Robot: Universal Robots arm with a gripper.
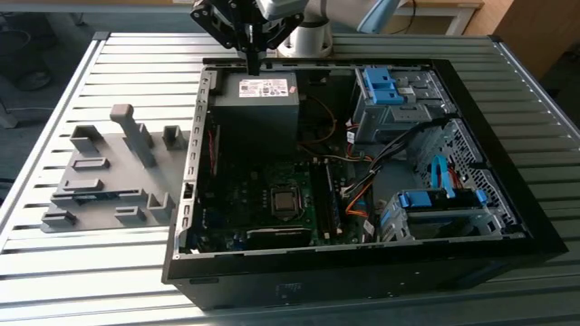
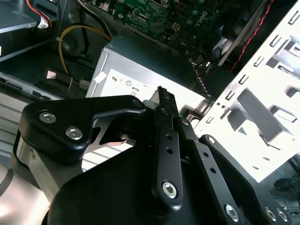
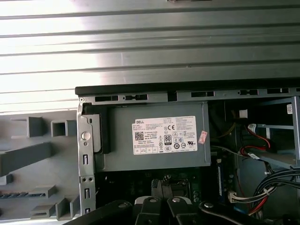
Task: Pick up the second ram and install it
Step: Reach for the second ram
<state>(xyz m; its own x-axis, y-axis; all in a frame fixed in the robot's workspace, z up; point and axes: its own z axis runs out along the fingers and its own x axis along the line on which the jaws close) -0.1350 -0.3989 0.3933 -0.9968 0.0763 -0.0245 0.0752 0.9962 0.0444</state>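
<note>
My gripper [image 1: 252,66] hangs over the far edge of the open computer case [image 1: 507,170], just above the grey power supply [image 1: 257,102]. In both wrist views its black fingers [image 2: 165,101] stand pressed together with nothing between them. The second ram [image 1: 92,197] looks like a thin dark blue-green strip lying in a slot of the grey holder plate [image 1: 109,146], at the exterior view's left, well away from the gripper. In the first wrist view that ram [image 3: 16,194] shows as a dark strip in the holder. The memory slots [image 1: 332,197] lie on the green motherboard [image 1: 244,197] inside the case.
Grey holder blocks [image 1: 138,136] stand up from the plate beside the case. Bright blue drive latches [image 1: 381,85] and a second blue latch [image 1: 439,198] sit on the drive cages at the exterior view's right. Loose cables [image 1: 363,173] cross the case. All rests on a slatted metal table [image 1: 54,272].
</note>
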